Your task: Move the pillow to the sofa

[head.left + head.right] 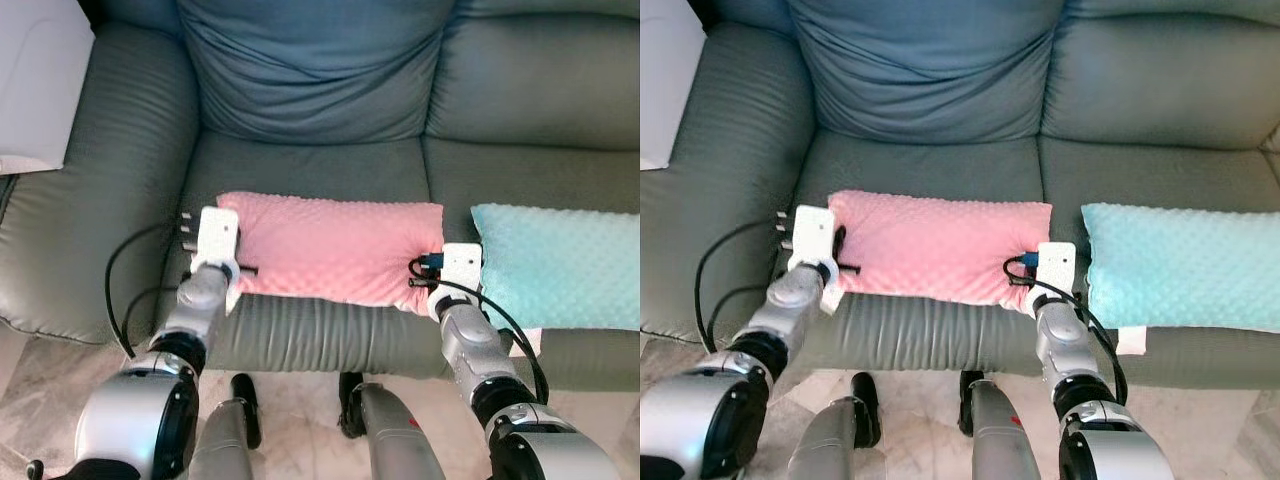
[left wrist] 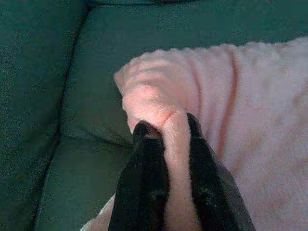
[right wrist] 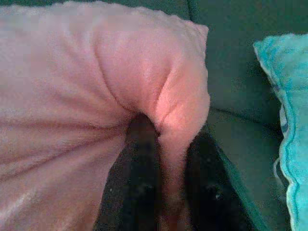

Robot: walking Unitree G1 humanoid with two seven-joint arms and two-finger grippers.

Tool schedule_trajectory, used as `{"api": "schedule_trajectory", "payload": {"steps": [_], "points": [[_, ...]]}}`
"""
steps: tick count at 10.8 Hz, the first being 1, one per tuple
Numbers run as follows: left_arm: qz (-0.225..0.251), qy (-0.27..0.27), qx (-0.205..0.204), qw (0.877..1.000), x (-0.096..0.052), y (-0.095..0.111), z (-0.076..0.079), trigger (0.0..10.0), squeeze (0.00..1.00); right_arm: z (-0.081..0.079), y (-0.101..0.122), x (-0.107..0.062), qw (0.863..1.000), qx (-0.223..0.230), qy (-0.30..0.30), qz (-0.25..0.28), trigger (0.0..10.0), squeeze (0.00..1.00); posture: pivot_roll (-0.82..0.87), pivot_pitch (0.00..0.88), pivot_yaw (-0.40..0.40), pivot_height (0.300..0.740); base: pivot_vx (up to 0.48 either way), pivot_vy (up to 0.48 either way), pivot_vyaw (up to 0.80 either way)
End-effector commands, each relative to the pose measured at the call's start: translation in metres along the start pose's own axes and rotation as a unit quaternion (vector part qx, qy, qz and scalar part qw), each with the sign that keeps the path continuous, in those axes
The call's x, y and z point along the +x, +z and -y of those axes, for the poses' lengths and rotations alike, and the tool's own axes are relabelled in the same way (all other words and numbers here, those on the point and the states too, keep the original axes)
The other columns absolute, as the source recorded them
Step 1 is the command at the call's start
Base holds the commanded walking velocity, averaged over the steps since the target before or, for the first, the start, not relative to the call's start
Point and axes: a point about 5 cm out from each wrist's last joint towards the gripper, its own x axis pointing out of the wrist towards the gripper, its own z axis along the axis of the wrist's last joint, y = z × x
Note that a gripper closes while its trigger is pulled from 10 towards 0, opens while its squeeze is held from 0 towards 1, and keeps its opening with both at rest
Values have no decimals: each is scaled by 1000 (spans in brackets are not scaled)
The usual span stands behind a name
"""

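A pink dotted pillow (image 1: 330,245) lies across the front of the green sofa's left seat cushion (image 1: 300,165). My left gripper (image 2: 166,126) is shut on the pillow's left end, with a fold of pink fabric pinched between its black fingers (image 2: 144,163). At the pillow's right end my right gripper (image 3: 166,132) is shut on another fold of the fabric. Both wrists (image 1: 215,250) are above the seat.
A teal dotted pillow (image 1: 560,265) lies on the right seat beside the pink one. The sofa has a padded left armrest (image 1: 90,180) and dark back cushions (image 1: 310,60). A white sheet (image 1: 40,80) sits on the armrest's far end. Marble floor (image 1: 50,370) is below.
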Motion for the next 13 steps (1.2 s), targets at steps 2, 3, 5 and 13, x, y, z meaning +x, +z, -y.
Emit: {"api": "schedule_trajectory", "payload": {"steps": [2, 3, 5, 13], "points": [[-29, 10, -9, 999, -5, -15, -1, 10000, 0, 4, -14, -6, 1000, -6, -10, -17, 10000, 0, -216, 488, -6, 740, 0, 0, 0], [-7, 29, -51, 998, 1, 0, -6, 10000, 0, 1, 2, -1, 1000, -16, -3, 23, 10000, 0, -218, 491, -6, 740, 0, 0, 0], [35, 58, -88, 994, 9, 30, -18, 10000, 0, 0, 35, 7, 995, -27, -7, 92, 10000, 0, -222, 491, -9, 740, 0, 0, 0], [-7, 54, -96, 994, 3, 7, -11, 10000, 1000, -4, 25, 3, 995, -41, 6, 87, 10000, 1000, -239, 504, -17, 740, 0, 0, 0]]}}
